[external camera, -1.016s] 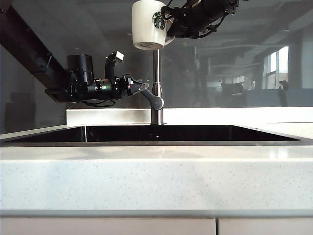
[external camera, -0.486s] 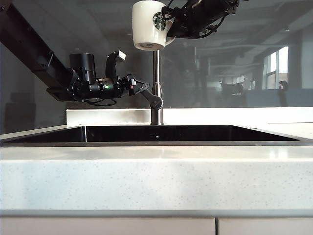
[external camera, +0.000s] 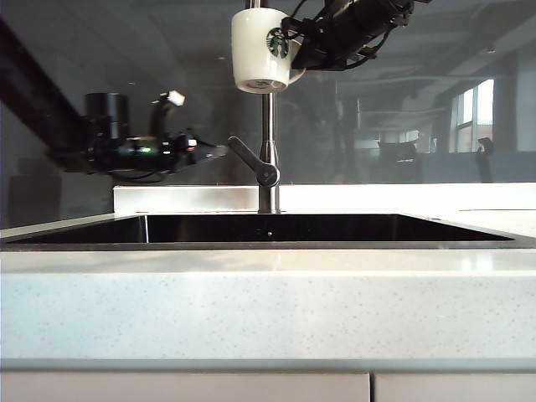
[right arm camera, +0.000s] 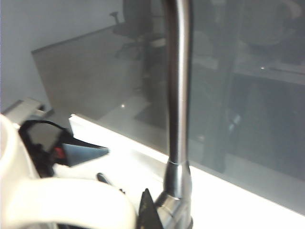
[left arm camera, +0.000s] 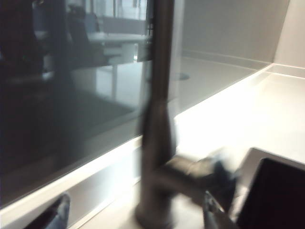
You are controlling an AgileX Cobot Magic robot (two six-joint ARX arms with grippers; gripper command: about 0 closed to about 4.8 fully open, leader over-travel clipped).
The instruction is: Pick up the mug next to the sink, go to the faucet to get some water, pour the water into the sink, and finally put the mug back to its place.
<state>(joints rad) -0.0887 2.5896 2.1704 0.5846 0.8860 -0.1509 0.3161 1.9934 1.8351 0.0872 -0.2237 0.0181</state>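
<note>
The right end effector grips the mug by its handle, upright under the faucet spout above the sink. The left end effector, jaws apart (blurred), sits just beside the lever, nearer it.

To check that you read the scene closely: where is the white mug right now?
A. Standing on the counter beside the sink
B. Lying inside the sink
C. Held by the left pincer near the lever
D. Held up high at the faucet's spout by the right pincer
D: the mug hangs high at the faucet, gripped by the right pincer.
</note>
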